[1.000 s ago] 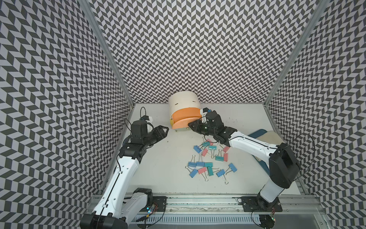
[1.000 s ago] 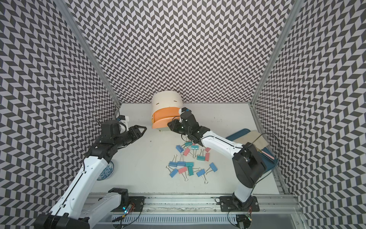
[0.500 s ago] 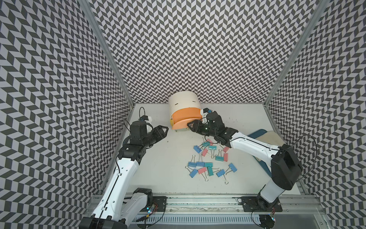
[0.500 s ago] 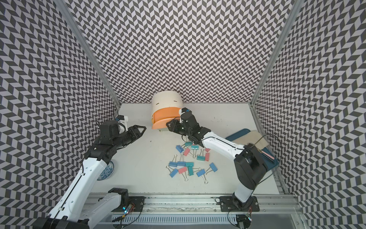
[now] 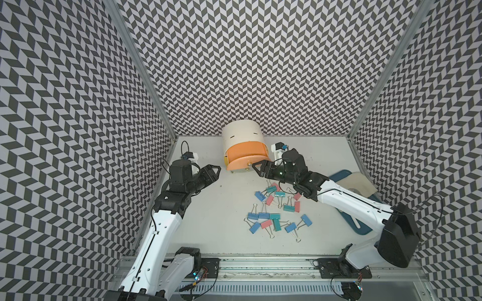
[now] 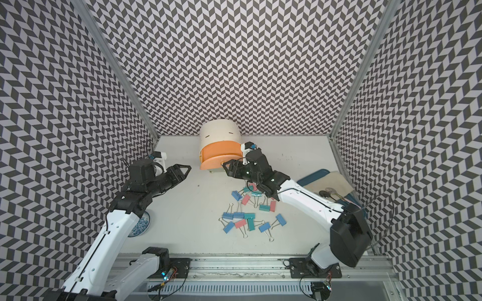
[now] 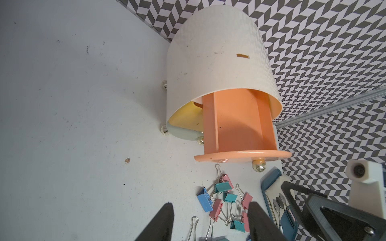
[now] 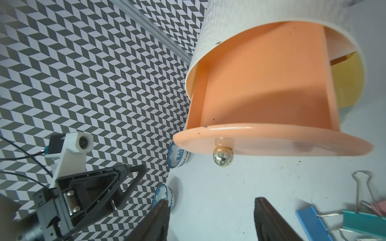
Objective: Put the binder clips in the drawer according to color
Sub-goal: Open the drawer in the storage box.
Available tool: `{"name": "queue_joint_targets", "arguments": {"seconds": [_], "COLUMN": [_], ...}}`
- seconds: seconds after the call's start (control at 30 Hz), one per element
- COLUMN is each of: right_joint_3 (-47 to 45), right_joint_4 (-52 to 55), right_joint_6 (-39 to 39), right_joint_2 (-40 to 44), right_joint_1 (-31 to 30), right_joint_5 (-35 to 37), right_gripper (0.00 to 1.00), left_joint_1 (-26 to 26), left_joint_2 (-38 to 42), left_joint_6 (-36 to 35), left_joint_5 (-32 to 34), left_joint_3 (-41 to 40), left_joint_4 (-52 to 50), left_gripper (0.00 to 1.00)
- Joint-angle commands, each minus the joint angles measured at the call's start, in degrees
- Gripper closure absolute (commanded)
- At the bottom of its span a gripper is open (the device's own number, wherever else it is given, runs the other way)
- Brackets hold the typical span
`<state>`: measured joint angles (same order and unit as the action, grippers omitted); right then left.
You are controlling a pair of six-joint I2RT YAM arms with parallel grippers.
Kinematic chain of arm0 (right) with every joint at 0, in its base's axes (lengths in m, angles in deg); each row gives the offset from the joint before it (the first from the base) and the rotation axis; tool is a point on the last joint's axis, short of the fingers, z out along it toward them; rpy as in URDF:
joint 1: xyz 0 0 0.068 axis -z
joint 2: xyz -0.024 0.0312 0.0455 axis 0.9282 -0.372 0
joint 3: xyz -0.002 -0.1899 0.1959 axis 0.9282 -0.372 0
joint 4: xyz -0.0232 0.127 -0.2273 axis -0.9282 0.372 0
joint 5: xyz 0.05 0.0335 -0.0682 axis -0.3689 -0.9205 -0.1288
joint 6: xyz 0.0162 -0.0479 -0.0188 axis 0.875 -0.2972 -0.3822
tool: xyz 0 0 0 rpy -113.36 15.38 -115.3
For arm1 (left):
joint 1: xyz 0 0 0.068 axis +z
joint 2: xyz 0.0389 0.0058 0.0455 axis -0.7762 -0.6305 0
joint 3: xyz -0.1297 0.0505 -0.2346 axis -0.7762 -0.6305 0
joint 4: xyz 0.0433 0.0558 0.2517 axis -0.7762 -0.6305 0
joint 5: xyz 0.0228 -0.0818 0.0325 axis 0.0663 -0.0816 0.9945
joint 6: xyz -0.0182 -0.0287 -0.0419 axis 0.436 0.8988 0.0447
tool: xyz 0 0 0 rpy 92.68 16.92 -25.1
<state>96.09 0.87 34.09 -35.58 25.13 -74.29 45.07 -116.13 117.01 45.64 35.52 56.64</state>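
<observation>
just ahead of the right gripper (image 8: 211,219) sits the shiny metal knob (image 8: 222,158) of the peach drawer (image 8: 261,83), which is pulled well out of the white round-topped cabinet (image 5: 241,133); the jaws stand wide apart with nothing between them, and in the right wrist view the knob is near the fingertips (image 8: 158,223) but apart from both. beneath the peach drawer, the yellow drawer (image 7: 183,119) and the pale grey drawer (image 7: 181,133) are pushed in, only their fronts showing. behind this gripper, beside and partly under its wrist and forearm, the binder clips (image 5: 288,208) lie scattered on the white table (image 5: 208,208), pink, blue and teal mixed together, several touching or overlapping. across the cabinet front from it, the left gripper (image 5: 217,170) hovers above the table with its tips aimed toward the cabinet, jaws likewise spread and empty. a blue tray (image 5: 356,226) lies partly under the right arm.
</observation>
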Motion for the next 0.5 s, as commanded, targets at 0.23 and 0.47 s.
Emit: {"name": "queue_joint_targets", "arguments": {"seconds": [0.23,0.47], "right_joint_3": [-6.33,-14.87], "right_joint_4": [14.59,20.88], "right_joint_6": [-4.11,-2.43], "right_joint_2": [6.66,8.54], "right_joint_1": [2.11,9.66], "right_joint_5": [13.18,9.71], "right_gripper": [0.33,0.33], "left_joint_1": [-1.34,-7.48], "left_joint_2": [3.47,3.73], "left_joint_6": [3.14,7.13], "left_joint_5": [-5.38,-5.62], "left_joint_3": [-12.49,-21.09], "left_joint_4": [2.72,7.51], "left_gripper": [0.4,0.4]}}
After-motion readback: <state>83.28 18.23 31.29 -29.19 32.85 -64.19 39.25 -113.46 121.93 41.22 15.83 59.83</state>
